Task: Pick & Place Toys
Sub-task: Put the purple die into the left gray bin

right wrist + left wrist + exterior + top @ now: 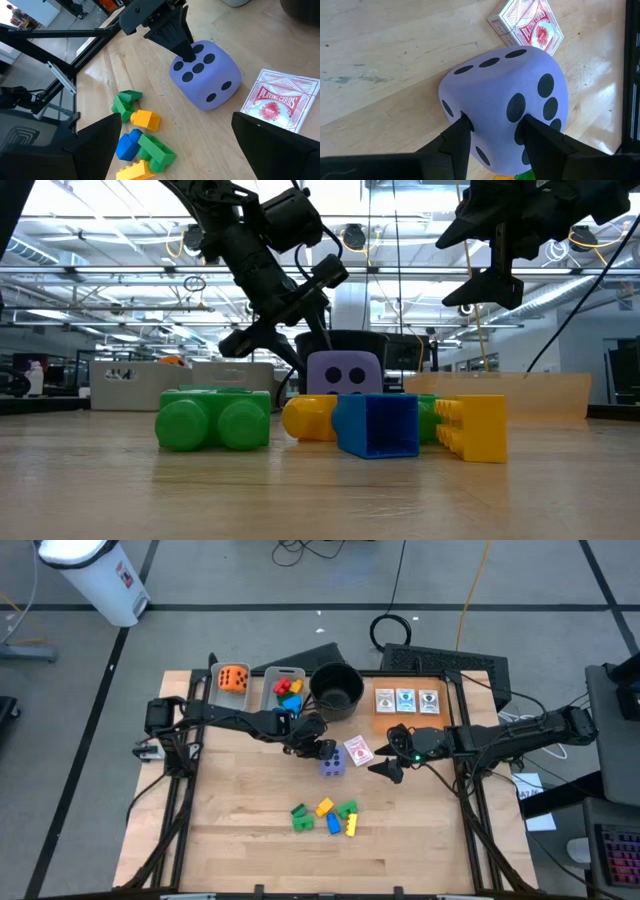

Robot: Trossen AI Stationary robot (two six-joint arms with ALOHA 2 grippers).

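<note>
1. Near the table's [240, 830] middle, the left gripper [318, 748] sits on the purple die [333, 761], its two fingers [457, 142] pinching a corner of the die from both sides.
2. Seen from the left wrist, both fingertips press into the die's soft face, which dents slightly around them.
3. From the low view the die rests on the wood or just at it; whether it has lifted cannot be told.
4. Just beside the die, on the right arm's side, lies a red card deck [358, 750].
5. Over the table by the deck, the right gripper [390, 769] hangs with its fingers spread wide, holding nothing.
6. Closer to the table's front edge, well apart from both grippers, lies a cluster of green, yellow and blue blocks [325, 817].
7. At the back, the orange die [233, 678] fills one grey bin [216, 692], and red, blue and yellow blocks [288, 693] lie in the bin [270, 677] next to it.
8. Beside those bins stands the black pot [336, 688], and past it three picture cards [406, 700] lie in a row on an orange tray [448, 710].
</note>
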